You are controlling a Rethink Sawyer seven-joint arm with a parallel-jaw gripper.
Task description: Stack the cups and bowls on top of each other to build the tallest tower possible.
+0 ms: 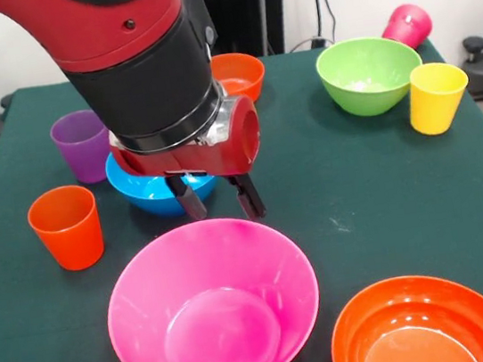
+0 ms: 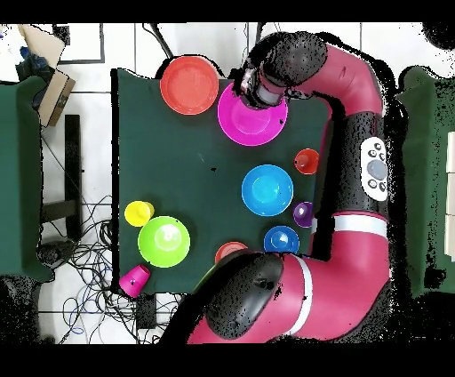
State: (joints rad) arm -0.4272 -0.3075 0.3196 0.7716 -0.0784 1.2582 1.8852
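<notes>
My gripper (image 1: pixel 221 205) hangs with its two dark fingers (image 1: pixel 188 197) parted and nothing between them, well above the pink bowl (image 1: pixel 212 307); in the overhead view my arm (image 2: pixel 355 116) bends over that same bowl (image 2: pixel 258 124), hiding part of its rim. The pink bowl sits upright near one edge of the table (image 1: pixel 369 190), beside the big orange bowl (image 1: pixel 424 326), which stands at the same edge and is cut by the front view's lower edge; the two are close but apart. Behind my fingers in the front view a blue bowl (image 1: pixel 149 192) is partly hidden by my wrist; from above I see two blue bowls, the medium one (image 2: pixel 267 189) mid-table and the small one (image 2: pixel 282 239) nearer the opposite edge. The orange cup (image 1: pixel 66 227) stands upright near the side edge close to the pink bowl, and the purple cup (image 1: pixel 82 146) stands further along that same edge, just beside the blue bowl. The small orange bowl (image 1: pixel 240 75) sits at the table's far edge, half covered by my arm from above. The green bowl (image 1: pixel 369 73) is upright toward the other far corner, with the yellow cup (image 1: pixel 436 97) upright just beside it; the magenta cup (image 1: pixel 409 26) lies on its side at that corner's edge.
</notes>
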